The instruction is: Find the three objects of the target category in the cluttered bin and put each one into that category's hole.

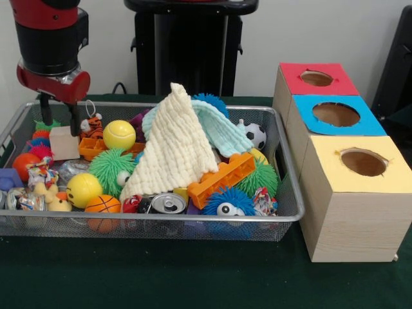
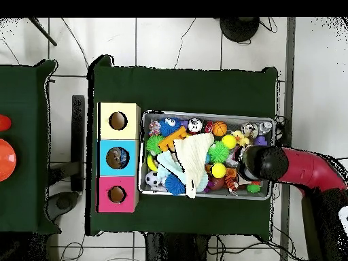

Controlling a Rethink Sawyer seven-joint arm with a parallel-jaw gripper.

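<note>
My gripper (image 1: 61, 122) hangs over the left end of the wire bin (image 1: 161, 219), open, with one finger on either side of a pale wooden cube (image 1: 64, 145) that rests among the clutter. I cannot tell whether the fingers touch the cube. A cream cloth (image 1: 174, 148) lies draped over the middle of the pile. Around it lie a yellow ball (image 1: 119, 134), a small basketball (image 1: 103, 205), a soccer ball (image 1: 256, 135), an orange brick (image 1: 222, 179), spiky balls and a drink can (image 1: 167, 203). In the overhead view the arm's head (image 2: 262, 163) hides the gripper.
Three wooden boxes with round holes stand in a row beside the bin: red (image 1: 341, 87), blue (image 1: 370, 125) and yellow (image 1: 328, 174). From above they line the bin's (image 2: 207, 113) left side: yellow (image 2: 129, 109), blue (image 2: 130, 146), red (image 2: 129, 204).
</note>
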